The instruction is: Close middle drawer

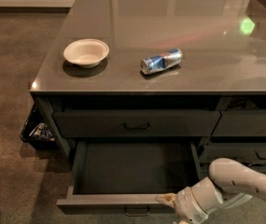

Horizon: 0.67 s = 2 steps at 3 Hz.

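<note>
My pincer (171, 199) sits against the pulled-out middle drawer (104, 201) front, right of its handle (137, 212), probably placed to shove it shut; pincer spread: fully open.

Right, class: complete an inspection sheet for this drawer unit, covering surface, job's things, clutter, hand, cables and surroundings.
Surface: grey countertop, glossy, with a green light spot.
Job's things: middle drawer pulled well out; upper drawer shut.
Clutter: white bowl upright; can lying on its side, apart from the bowl.
Hand: hand at the middle drawer's front edge, right of its handle.
Cables: nothing seen.
Surroundings: brown floor; dark bin at the unit's left side.
</note>
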Motion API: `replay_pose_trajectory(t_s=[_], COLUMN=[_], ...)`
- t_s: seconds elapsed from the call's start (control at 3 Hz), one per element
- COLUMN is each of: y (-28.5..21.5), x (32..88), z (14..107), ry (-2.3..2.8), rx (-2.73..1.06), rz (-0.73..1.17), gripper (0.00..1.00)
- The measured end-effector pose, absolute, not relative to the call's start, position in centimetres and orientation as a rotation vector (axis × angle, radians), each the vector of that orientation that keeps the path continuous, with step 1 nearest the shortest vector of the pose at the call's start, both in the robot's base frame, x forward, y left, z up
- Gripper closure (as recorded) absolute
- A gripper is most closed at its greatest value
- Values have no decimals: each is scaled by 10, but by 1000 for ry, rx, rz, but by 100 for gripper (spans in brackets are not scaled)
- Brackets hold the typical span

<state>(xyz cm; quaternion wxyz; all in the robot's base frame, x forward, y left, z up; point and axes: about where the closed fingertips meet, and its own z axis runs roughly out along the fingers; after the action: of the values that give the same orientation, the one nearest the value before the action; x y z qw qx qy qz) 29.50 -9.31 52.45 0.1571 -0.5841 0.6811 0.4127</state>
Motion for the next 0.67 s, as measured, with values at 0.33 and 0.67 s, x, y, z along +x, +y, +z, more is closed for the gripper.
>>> replay_pose_trajectory(t_s=[0.33,0.67], y=[-91,-91], x=[291,286], z=[506,497], ry=[1894,1864], rx=[-1671,-1681], rz=[1190,1195], gripper=[0,0])
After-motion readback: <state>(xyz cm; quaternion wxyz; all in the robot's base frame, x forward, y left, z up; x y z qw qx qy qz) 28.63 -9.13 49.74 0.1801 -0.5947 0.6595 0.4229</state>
